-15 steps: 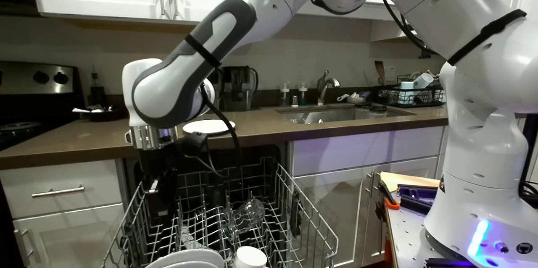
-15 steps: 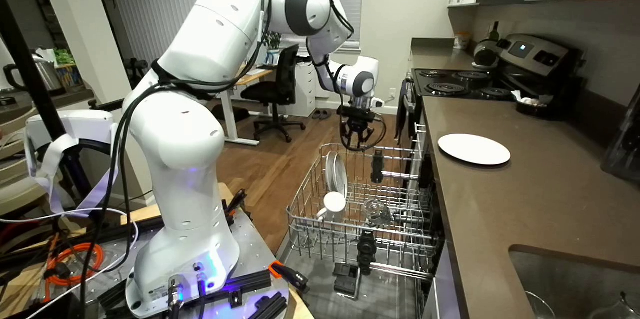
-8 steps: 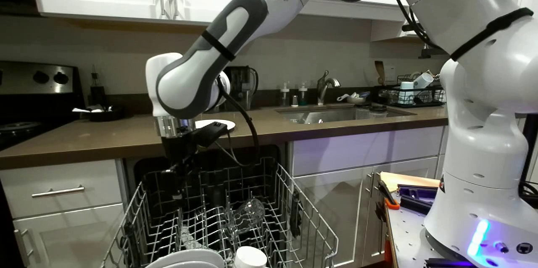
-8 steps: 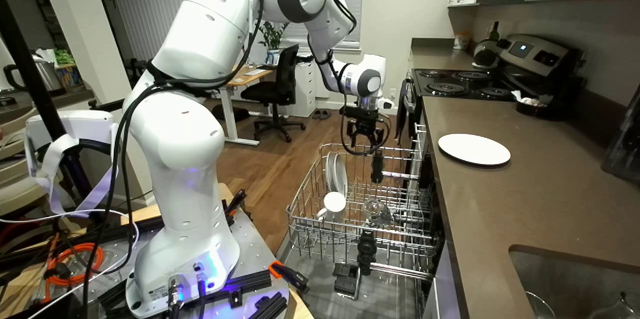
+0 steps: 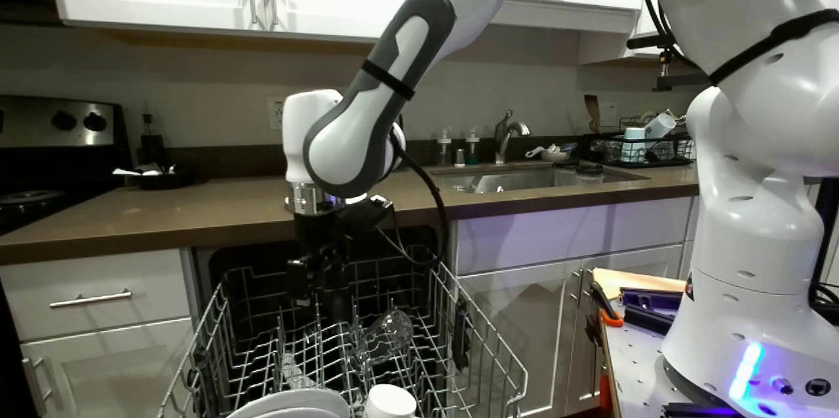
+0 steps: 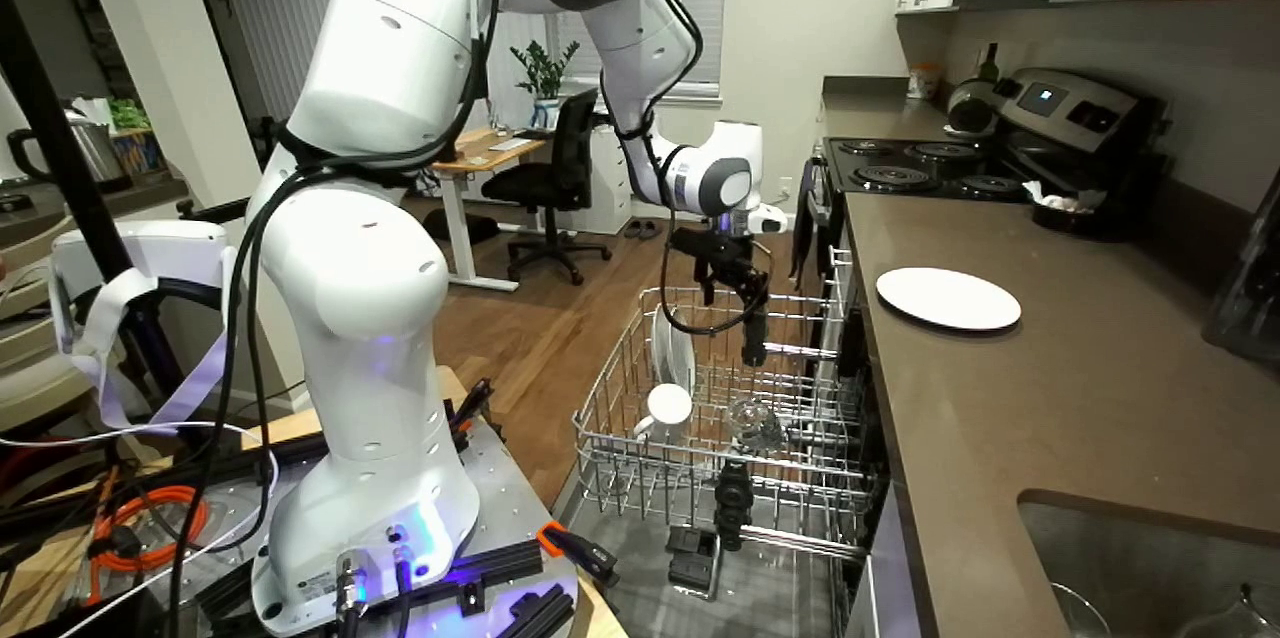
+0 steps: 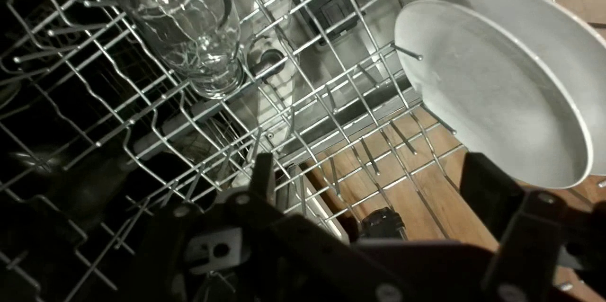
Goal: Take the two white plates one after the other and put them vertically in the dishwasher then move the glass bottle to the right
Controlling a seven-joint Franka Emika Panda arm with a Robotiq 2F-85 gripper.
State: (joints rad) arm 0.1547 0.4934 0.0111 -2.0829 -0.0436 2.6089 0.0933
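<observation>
Two white plates [image 7: 492, 89] stand on edge, tilted, in the dishwasher's wire rack [image 7: 352, 144]; the lower frame edge cuts them off in an exterior view. A further white plate [image 6: 948, 298] lies flat on the counter and is largely hidden behind the arm in an exterior view. The clear glass bottle [image 7: 184, 32] lies slanted among the tines at mid-rack, seen in both exterior views too. Over the rack, near its far side in an exterior view, hangs my gripper [image 7: 368, 162]. Its fingers are wide apart with only rack wires and floor visible between them.
A white cup [image 6: 668, 405] sits in the rack beside the plates. The brown counter's edge [image 5: 249, 232] runs behind the rack, with the sink [image 5: 498, 182] to one side. A black cable [image 5: 429, 189] loops from the wrist. Black latches [image 6: 734, 503] stick up on the rack's sides.
The gripper has travelled rightward across an exterior view, over the rack and closer to the counter, turning a little. Its jaws appear to have widened. Plates, cup and bottle have stayed put.
</observation>
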